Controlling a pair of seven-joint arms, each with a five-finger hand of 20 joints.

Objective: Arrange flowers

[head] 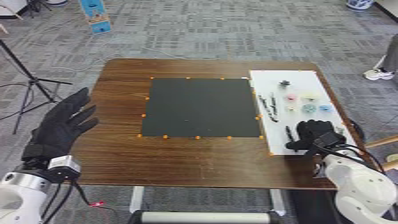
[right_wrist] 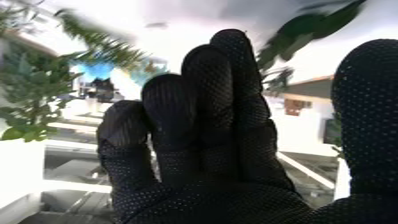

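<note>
- Carpet (head: 204,30) in grey, spread out around and beyond the table.
- Table (head: 178,167) of brown wood, with rounded far corners.
- Black sheet (head: 200,107), lying flat in the middle of the table.
- White sheet (head: 289,77), flat along the table's right side, just beside the black one, with the flower pieces laid out on it.
- Tripod (head: 34,77), dark and thin-legged, standing on the carpet to the left of the table.
- Left hand (head: 58,122), at the table's left edge, its fingers straight and a little spread, with nothing in them.
- Right hand (head: 317,134), at the near part of the white sheet; in the right wrist view its fingers run nearly straight, side by side, with the thumb well apart from them. Whether it touches the sheet, I cannot tell.
- Green leaves (right_wrist: 306,35) and blue blooms (right_wrist: 96,70), seen past the fingers in the right wrist view, the blooms blurred.
- Dark stems (head: 274,106), lying lengthwise near the white sheet's left edge, close to each other.
- Dark slender piece (head: 290,133), just left of the right hand.
- Small blooms, in a loose cluster beyond the right hand: pink (head: 291,97), pale yellow (head: 310,95), teal (head: 309,108) and blue (head: 325,108).
- Dark bloom (head: 284,83), farther up the white sheet than the cluster.
- Orange markers (head: 165,137), dotted around the black sheet's border.
</note>
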